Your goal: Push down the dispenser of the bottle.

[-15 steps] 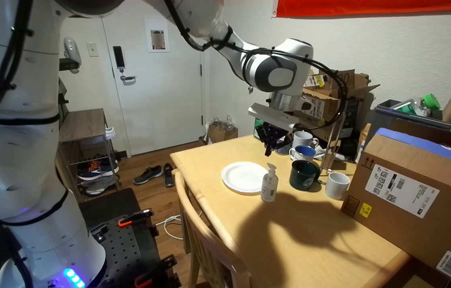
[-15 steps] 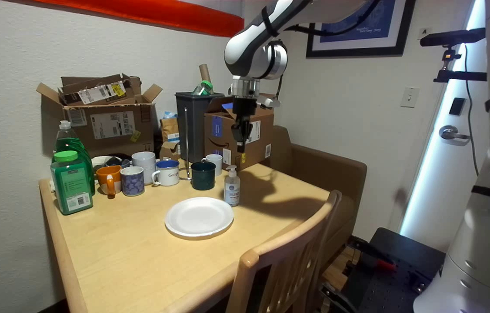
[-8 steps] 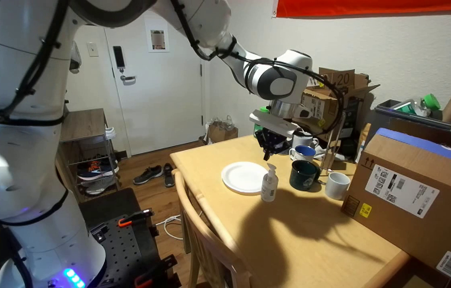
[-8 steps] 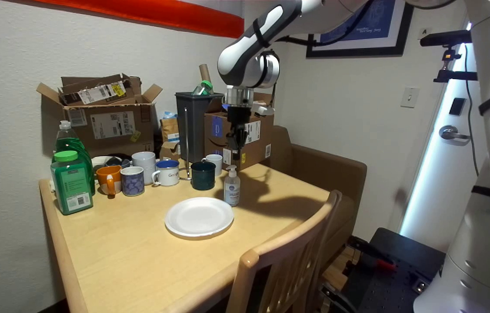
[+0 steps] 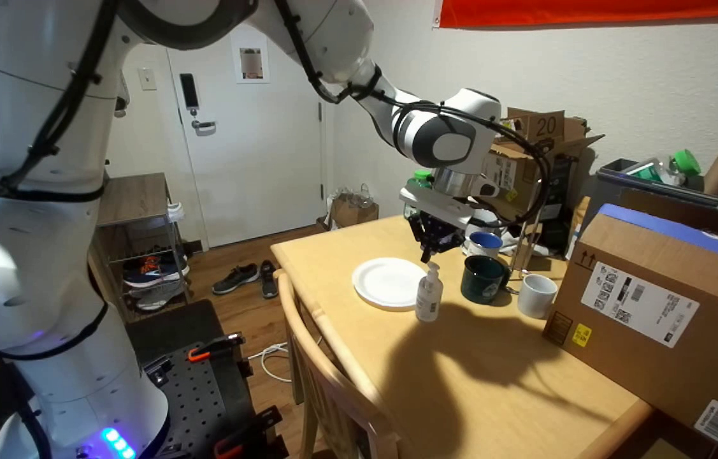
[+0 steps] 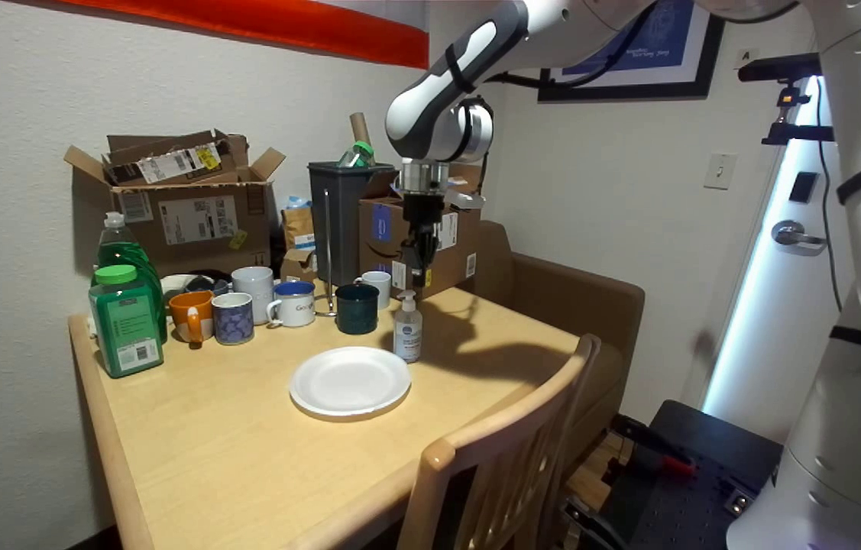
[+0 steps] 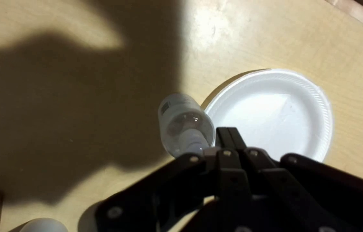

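OK, gripper fingers are together, side by side, aimed down at the table. Tips hang right by the pump head of the dispenser bottle, slightly off-centre in both exterior views; can't tell if they touch. Bottle stands upright, set in from the rounded table edge on the chair side.

White plate is just beside the bottle; wrist view has its rim close to the bottle's side, contact not readable. Dark green mug is near, toward the back, with a plain white mug next, close to the cardboard box. That box reaches past the end edge in an exterior view.

Room: wood surface spreads wide, partly shaded, between bottle, box and chair-side edge. More of it past the plate, away from the box. Tighter at the back: orange mug, purple-patterned mug and blue-rimmed mug line up there. Green-capped jar sits near the edge opposite the box. Chair back rises above table level along its edge.
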You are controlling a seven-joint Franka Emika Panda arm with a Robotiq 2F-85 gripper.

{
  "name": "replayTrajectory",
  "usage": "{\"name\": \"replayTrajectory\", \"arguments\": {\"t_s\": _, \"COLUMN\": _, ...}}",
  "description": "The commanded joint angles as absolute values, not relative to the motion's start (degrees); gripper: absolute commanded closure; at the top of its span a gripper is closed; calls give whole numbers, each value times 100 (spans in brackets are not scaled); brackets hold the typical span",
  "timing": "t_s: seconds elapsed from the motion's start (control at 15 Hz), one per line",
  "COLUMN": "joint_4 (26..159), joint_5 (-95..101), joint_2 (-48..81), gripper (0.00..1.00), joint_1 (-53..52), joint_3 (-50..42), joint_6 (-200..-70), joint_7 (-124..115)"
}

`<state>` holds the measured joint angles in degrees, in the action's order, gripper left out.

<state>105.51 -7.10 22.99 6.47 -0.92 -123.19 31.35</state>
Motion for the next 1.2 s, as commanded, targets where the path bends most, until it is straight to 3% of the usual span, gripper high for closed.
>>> {"name": "replayTrajectory", "arguments": {"t_s": 0.0, "joint_4": 10507, "joint_5": -660, "joint_2": 2351, "gripper": 100, "joint_1": 746, "joint_3": 40, "joint_6": -12384, "joint_7": 3164}}
{"name": "replayTrajectory", "arguments": {"t_s": 1.13, "joint_4": 10118, "joint_5": -650, "joint_2": 2606, "gripper": 100, "joint_1": 789, "joint_3": 112, "joint_6": -12266, "joint_7": 3270}}
